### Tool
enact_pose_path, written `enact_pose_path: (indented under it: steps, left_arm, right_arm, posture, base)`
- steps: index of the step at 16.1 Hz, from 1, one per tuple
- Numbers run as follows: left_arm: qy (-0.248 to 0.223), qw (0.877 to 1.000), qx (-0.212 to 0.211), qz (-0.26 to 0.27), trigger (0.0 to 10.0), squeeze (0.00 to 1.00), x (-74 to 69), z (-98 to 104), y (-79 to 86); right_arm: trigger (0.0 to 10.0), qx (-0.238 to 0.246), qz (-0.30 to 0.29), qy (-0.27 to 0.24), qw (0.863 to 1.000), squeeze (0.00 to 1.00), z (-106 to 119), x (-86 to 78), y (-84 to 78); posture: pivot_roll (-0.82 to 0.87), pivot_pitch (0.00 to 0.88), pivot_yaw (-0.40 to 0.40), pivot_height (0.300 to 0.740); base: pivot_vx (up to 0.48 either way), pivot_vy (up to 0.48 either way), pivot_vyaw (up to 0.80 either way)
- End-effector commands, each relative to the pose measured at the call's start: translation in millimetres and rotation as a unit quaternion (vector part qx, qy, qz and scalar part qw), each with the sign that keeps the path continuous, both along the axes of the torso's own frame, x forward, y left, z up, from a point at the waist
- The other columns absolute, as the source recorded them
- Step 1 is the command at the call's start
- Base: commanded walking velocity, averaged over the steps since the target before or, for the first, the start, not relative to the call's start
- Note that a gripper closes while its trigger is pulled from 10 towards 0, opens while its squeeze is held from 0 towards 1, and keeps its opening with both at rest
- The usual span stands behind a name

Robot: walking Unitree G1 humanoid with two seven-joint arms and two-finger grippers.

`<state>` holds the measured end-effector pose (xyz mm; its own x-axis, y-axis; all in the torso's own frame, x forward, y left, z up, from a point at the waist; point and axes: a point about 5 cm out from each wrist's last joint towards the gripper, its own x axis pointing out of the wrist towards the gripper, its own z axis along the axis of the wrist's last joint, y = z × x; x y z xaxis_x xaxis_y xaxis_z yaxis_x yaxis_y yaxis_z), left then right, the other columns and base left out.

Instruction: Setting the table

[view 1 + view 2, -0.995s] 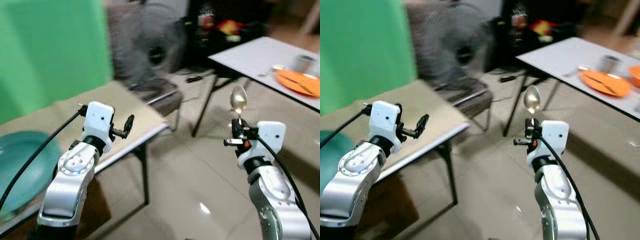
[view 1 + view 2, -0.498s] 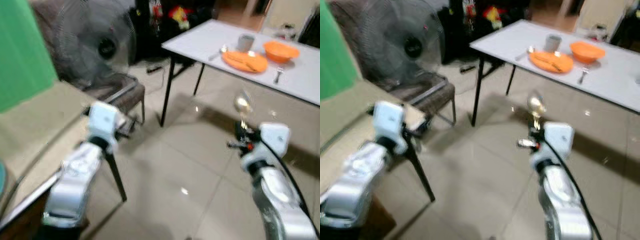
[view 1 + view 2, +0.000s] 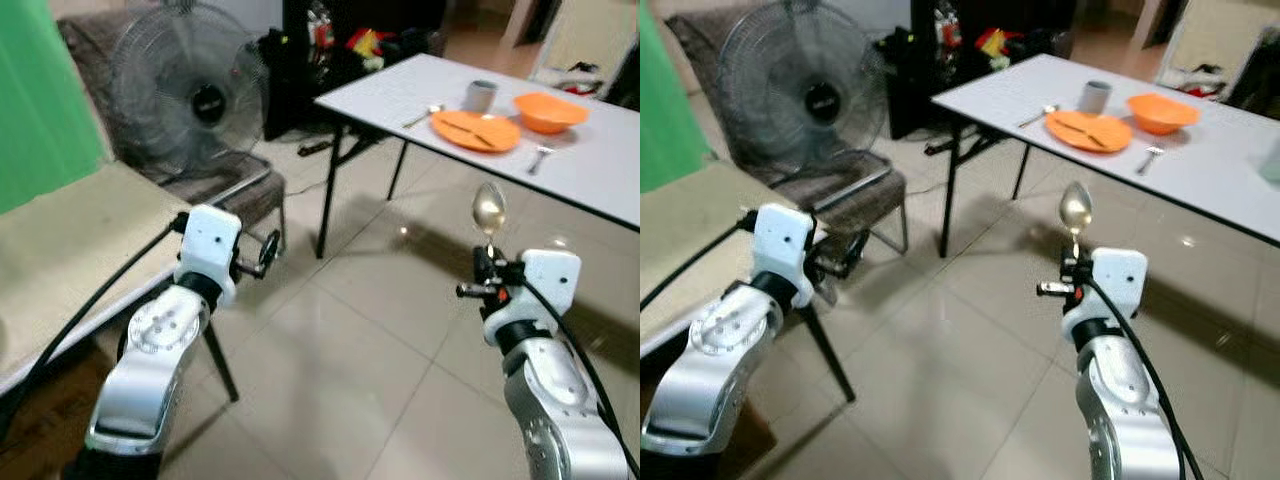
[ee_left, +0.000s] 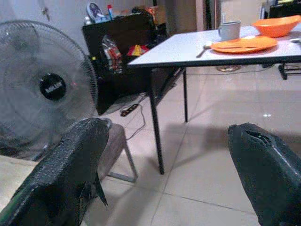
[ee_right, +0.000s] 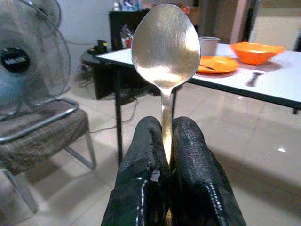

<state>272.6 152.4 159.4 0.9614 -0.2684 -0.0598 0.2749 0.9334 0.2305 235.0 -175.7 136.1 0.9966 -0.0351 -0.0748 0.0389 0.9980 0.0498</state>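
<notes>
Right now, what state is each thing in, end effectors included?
Right end effector: shut on spoon.
Spoon: held upright, bowl up.
Left end effector: open, empty.
Plate: on the white table, utensil across it.
Bowl: upright on table.
Cup: upright beside plate.
Fork: flat on table.

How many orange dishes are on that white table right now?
2: an orange plate near the mug, and an orange bowl beside it, farther along the white table.

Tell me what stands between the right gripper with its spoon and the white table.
Only bare tiled floor, as the right eye view shows. The right gripper holds the spoon upright, short of the white table set with an orange plate.
</notes>
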Motion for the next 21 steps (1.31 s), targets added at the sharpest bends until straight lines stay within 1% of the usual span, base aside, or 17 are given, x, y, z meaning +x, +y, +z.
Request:
enact_pose_path:
  steps: [1,5,11,14,19,21]
  left_arm:
    - [-0.005,1.0,0.004,-0.003,10.0,0.0,1.2,2.8,0.0]
    - [-0.003,1.0,0.004,-0.008,10.0,0.0,1.8,2.7,-1.8]
    - [-0.001,0.999,-0.022,-0.026,10.0,0.0,2.4,3.9,-6.6]
    - [0.0,0.999,-0.025,-0.025,10.0,0.0,2.3,3.2,-6.2]
    - [-0.003,0.999,-0.026,-0.027,10.0,0.0,2.6,4.3,-5.6]
    - [-0.004,0.999,-0.026,-0.027,10.0,0.0,3.7,4.8,-4.9]
  right_arm:
    - [10.0,-0.003,-0.001,-0.016,1.0,0.0,7.2,0.6,-0.1]
    - [10.0,-0.002,0.0,-0.013,1.0,0.0,6.9,0.9,0.3]
    - [10.0,-0.013,0.001,-0.016,1.0,0.0,10.0,2.8,-0.6]
    - [10.0,-0.017,0.0,-0.018,1.0,0.0,11.3,4.4,-2.4]
    - [10.0,-0.018,0.001,-0.017,1.0,0.0,11.1,6.3,-1.7]
    - [10.0,-0.016,0.0,-0.015,1.0,0.0,11.1,7.0,-2.2]
  posture:
    - [0.0,0.0,-0.025,0.74]
    - [0.0,0.0,-0.026,0.74]
    - [-0.01,0.0,-0.029,0.74]
    - [-0.01,0.0,-0.034,0.74]
    - [0.0,0.0,-0.042,0.74]
    - [0.0,0.0,-0.04,0.74]
  base:
    - [0.0,-0.398,0.0]
    - [0.0,0.0,0.0]
    - [0.0,0.0,-0.8]
    - [0.0,0.0,-0.8]
    - [0.0,0.0,0.0]
    - [0.244,0.0,0.0]
